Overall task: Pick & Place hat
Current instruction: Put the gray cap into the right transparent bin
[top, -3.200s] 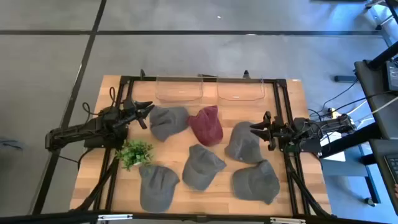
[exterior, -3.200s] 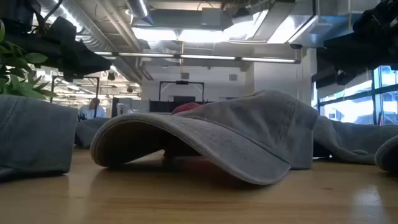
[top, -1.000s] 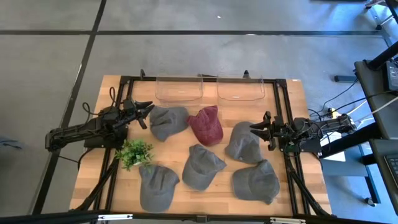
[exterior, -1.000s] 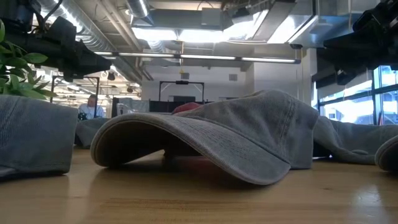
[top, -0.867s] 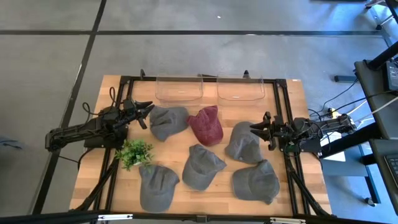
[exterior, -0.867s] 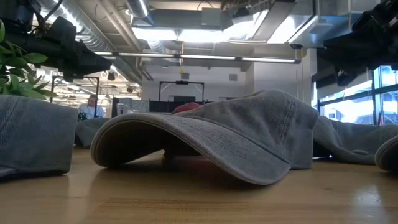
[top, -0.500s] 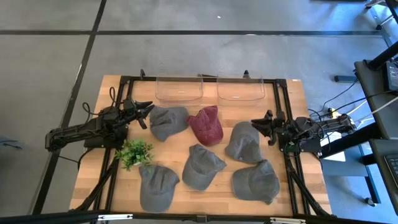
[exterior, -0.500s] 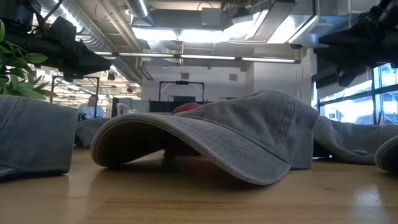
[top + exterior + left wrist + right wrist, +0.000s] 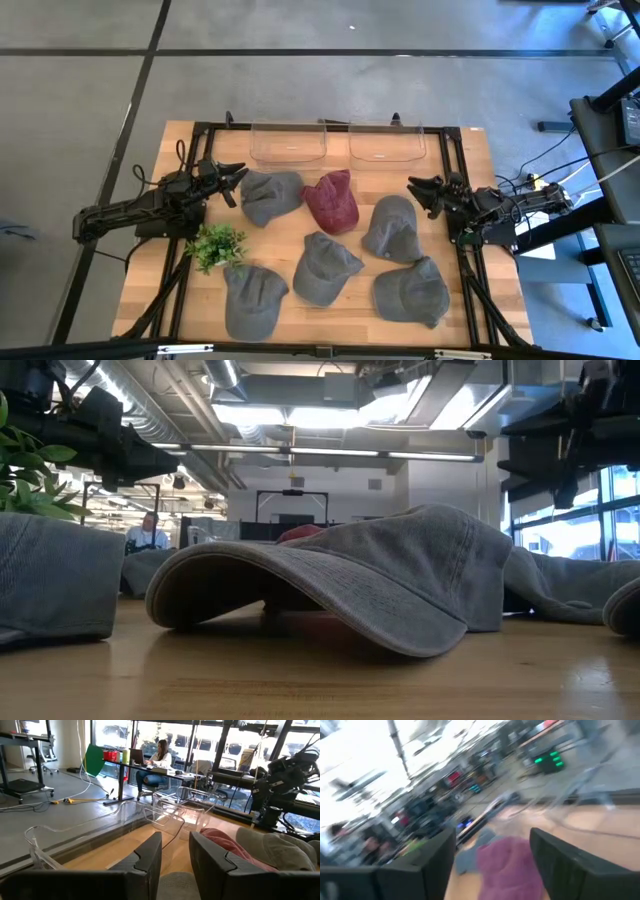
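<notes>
Several hats lie crown up on the wooden table (image 9: 470, 150): a maroon hat (image 9: 332, 200) in the middle and grey hats around it (image 9: 270, 194) (image 9: 392, 228) (image 9: 325, 268) (image 9: 412, 292) (image 9: 252, 300). My left gripper (image 9: 238, 177) hovers open just left of the far-left grey hat (image 9: 175, 887), nothing between its fingers. My right gripper (image 9: 416, 192) hangs open in the air beside the far edge of the right grey hat; its wrist view looks toward the maroon hat (image 9: 507, 860). In the low view it shows at the upper right (image 9: 510, 448).
Two clear plastic bins (image 9: 290, 142) (image 9: 385, 142) stand at the table's far edge. A small green plant (image 9: 216, 245) sits near the left arm. A black frame (image 9: 200, 130) borders the table. People sit at desks in the room beyond.
My right gripper has swung toward the table's far edge, rising a little above the right grey hat, and its fingers now stand wider apart. The hats have stayed where they were.
</notes>
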